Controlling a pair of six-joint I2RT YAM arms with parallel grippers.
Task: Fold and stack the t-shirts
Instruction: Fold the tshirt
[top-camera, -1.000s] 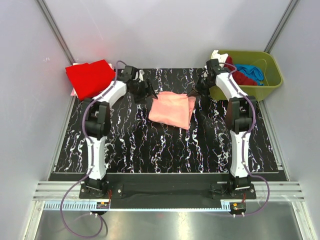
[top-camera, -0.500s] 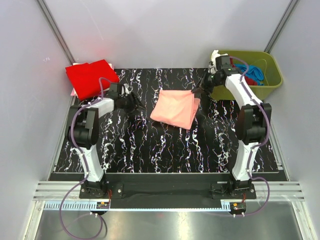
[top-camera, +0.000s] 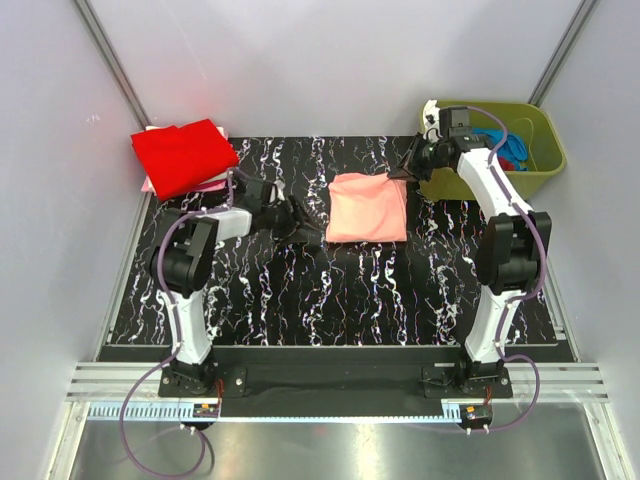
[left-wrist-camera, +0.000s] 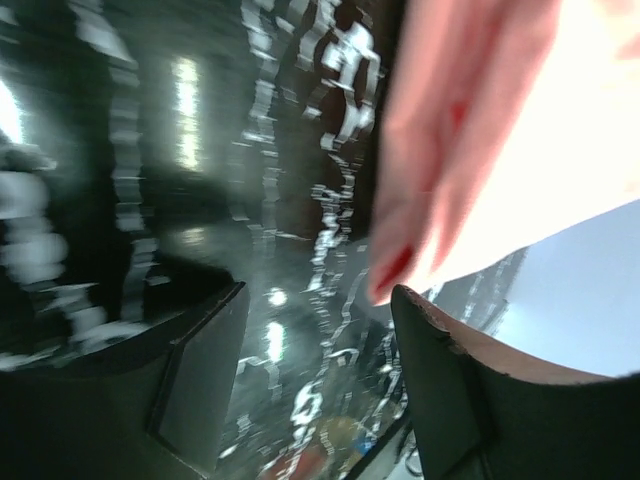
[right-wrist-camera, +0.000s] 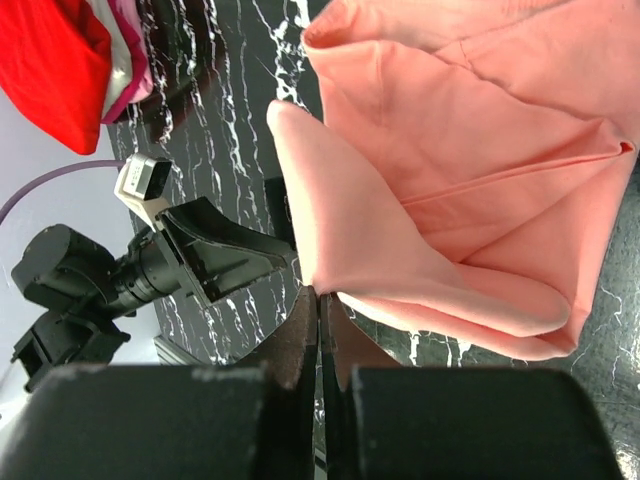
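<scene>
Salmon-pink t-shirt (top-camera: 368, 208) is pinched at its one-o'clock corner by my closed right pincer (top-camera: 403, 174), I judge to steady the fold, while my left pincer (top-camera: 312, 238) gapes empty at eight o'clock.

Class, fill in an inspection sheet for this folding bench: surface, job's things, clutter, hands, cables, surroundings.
Surface: black, white-veined table.
Job's things: salmon shirt folded mid-table; red shirt folded at the far left corner; blue cloth and other cloth in the tub.
Clutter: nothing seen.
Hands: left hand open, low by the salmon shirt's near left corner; right hand shut on its far right corner.
Cables: purple cables loop from both bases up the arms, off the shirts.
Surroundings: green tub at the far right; grey walls on three sides.
</scene>
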